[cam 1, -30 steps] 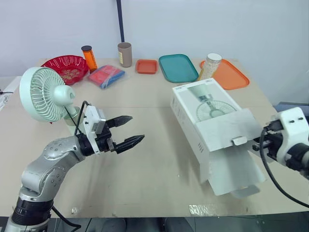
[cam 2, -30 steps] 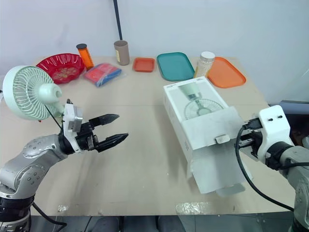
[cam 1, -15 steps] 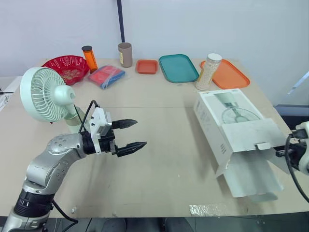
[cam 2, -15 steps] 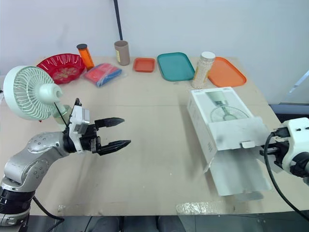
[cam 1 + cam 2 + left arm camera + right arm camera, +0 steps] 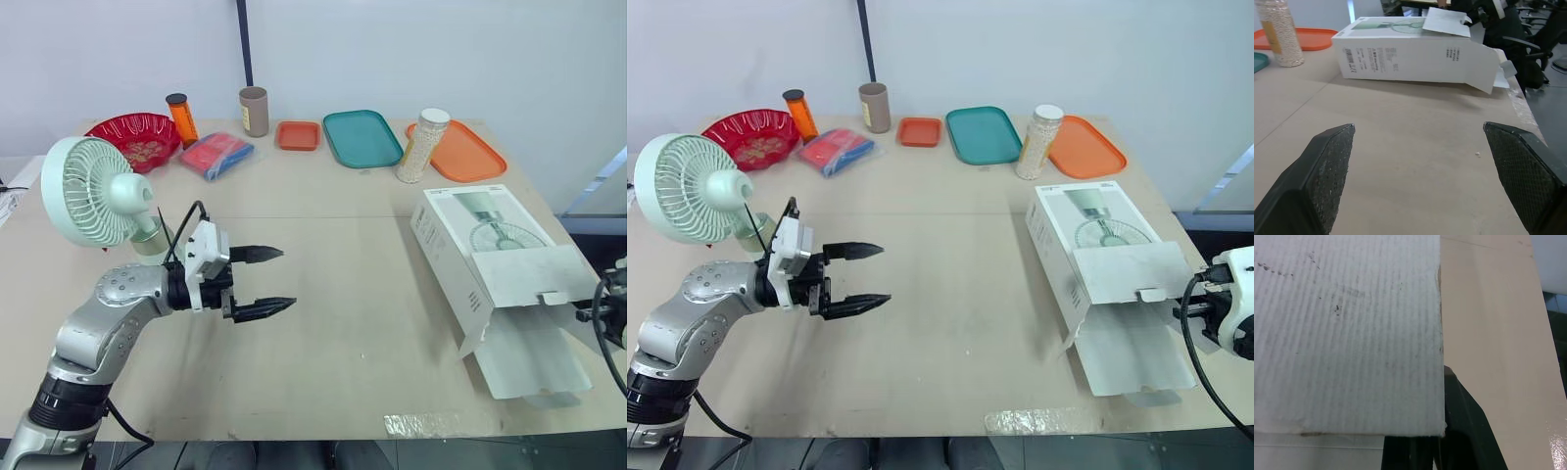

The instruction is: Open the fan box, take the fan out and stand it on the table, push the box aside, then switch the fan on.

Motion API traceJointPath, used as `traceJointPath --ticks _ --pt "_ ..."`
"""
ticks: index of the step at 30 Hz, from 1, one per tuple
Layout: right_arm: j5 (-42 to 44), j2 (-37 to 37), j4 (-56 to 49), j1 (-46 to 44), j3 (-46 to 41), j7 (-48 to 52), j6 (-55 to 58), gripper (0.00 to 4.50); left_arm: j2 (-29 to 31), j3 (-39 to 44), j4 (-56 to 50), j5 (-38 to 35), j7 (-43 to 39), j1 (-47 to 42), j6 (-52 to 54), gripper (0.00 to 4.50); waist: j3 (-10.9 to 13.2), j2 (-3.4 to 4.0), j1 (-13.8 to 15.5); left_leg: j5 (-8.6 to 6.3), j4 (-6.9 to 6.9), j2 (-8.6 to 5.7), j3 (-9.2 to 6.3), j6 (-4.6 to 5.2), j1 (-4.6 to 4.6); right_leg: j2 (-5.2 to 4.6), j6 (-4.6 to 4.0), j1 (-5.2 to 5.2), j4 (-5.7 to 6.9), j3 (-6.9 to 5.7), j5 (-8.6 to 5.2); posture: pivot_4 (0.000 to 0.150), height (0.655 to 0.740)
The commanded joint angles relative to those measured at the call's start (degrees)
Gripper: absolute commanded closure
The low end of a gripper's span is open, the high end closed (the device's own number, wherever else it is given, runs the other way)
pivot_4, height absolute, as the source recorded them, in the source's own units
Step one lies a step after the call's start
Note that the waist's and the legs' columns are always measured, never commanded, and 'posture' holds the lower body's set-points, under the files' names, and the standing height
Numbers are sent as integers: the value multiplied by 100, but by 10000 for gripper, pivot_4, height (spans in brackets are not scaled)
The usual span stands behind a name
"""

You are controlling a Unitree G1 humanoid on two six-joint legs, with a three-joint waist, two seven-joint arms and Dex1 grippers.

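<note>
Where the tan table (image 5: 343, 323) ends, a pale blue wall (image 5: 411, 49) rises.

Bright, even light fr. overhead, diffuse, no hard shadows. Table (image 5: 343, 323) lit evenly front to back; wall (image 5: 441, 49) flat, no hotspots. Box (image 5: 480, 220) throws a soft shadow on its left side; in left wrist view it's a dim band along the box's near edge. Faint shadow under left gripper (image 5: 288, 277). Glare on shiny tape strip (image 5: 423, 424) at table's front edge, plus sheen on tabletop corner in right wrist view.
</note>
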Motion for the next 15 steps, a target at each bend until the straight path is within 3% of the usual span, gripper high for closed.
traceJointPath --ticks 1,7,11,13,14,15 --pt "7 -154 -45 -31 21 -48 -99 44663 3 -30 167 87 -132 -305 -161 0 0 0 0 0 4 0 0 0 1 0 0 1 1 -1 0 1500 7400" --pt "4 -139 -137 -44 83 -144 -89 44663 -146 -82 235 142 -126 -395 -206 0 -2 4 -5 -3 7 0 1 5 0 0 2 2 1 1 0 1500 7400" --pt "-9 -110 -201 -19 97 -208 -147 32836 -179 -66 213 148 -120 -364 -194 0 -2 4 -4 -3 9 0 1 5 -1 0 2 3 1 1 0 1500 7400" --pt "-71 -126 -157 -23 141 -261 -223 22443 -189 -56 204 142 -102 -357 -178 0 -2 4 -4 -3 11 0 1 5 -1 0 2 3 1 1 0 1500 7400" --pt "-90 -130 -123 -36 155 -287 -254 20515 -192 -50 198 135 -96 -353 -170 0 -3 5 -4 -3 11 0 1 5 -1 0 2 3 1 1 0 1500 7400" --pt "-110 -141 -52 -66 172 -323 -273 15428 -198 -45 189 124 -87 -346 -155 0 -3 5 -3 -3 11 0 1 5 -1 0 2 3 1 1 0 1500 7400"
